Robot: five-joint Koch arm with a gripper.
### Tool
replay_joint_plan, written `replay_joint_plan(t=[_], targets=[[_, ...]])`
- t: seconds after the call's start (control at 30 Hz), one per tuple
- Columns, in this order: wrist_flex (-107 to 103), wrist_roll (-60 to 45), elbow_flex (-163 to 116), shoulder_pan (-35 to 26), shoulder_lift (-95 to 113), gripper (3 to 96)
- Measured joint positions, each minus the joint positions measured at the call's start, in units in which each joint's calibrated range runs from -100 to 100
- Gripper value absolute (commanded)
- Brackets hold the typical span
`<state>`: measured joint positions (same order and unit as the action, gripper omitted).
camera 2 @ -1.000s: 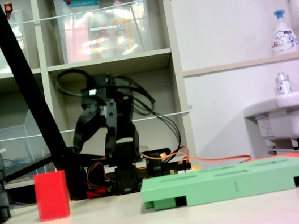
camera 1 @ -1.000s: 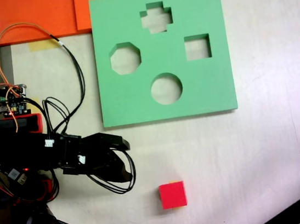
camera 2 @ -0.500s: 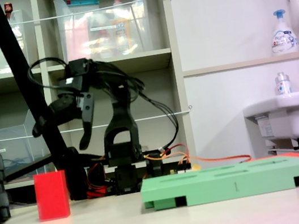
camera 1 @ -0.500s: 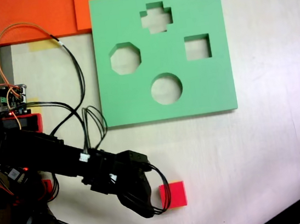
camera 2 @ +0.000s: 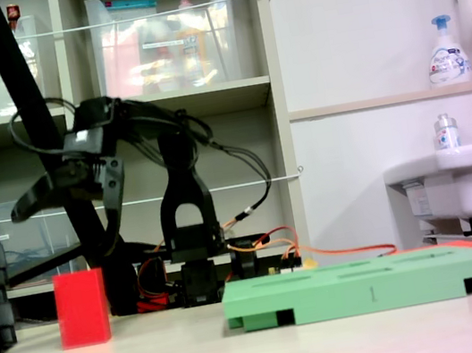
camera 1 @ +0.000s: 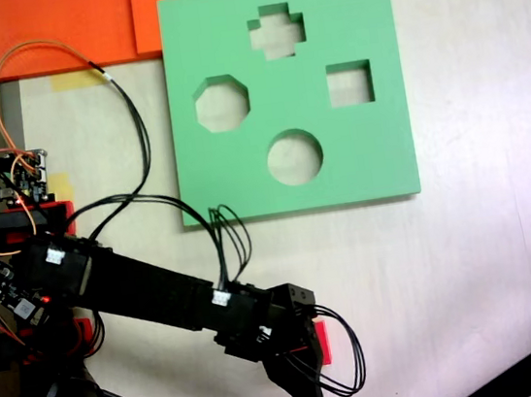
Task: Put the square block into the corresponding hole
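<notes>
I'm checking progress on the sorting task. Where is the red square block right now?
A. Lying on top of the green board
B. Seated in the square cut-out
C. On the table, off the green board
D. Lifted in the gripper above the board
C: in the second exterior view the square block stands on the table left of the green board, with the gripper above it.

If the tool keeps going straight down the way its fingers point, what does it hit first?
Most likely the red cube: the tool hangs open right above it, fingers pointing down. Depth is uncertain from one side view.
</notes>
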<state>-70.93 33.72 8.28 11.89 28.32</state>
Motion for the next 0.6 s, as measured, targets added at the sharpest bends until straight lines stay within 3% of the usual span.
replay_joint_plan(t=[0.6], targets=[[0.59, 0.00, -0.59, -1.32, -6.16, 80.0]])
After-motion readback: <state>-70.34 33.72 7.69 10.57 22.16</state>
